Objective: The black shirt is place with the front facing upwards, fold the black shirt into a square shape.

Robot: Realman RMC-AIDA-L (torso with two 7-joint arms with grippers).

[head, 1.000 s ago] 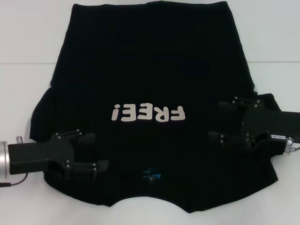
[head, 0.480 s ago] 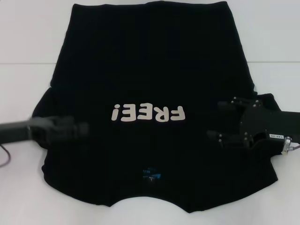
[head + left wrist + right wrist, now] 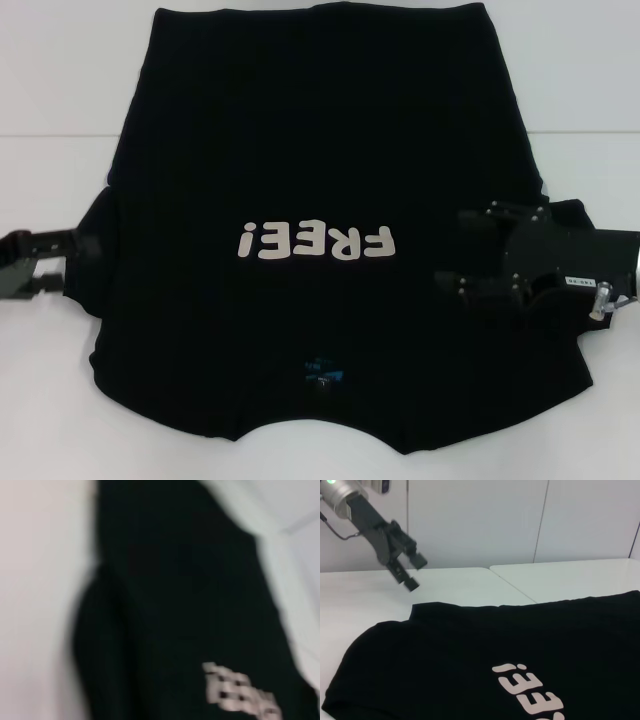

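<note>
Both claws were matte black, blocky, studded with small silver screws; the right claw (image 3: 452, 250) carried a white label and a silver wrist cuff (the left claw (image 3: 68, 262) trailed a thin dark cable)

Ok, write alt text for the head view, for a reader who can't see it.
A black shirt lies flat, front up, on a white table, its cream "FREE!" lettering upside down to the camera. The right gripper, open, is over the shirt near its right sleeve; the left gripper, also open, is at the left sleeve's edge.
</note>
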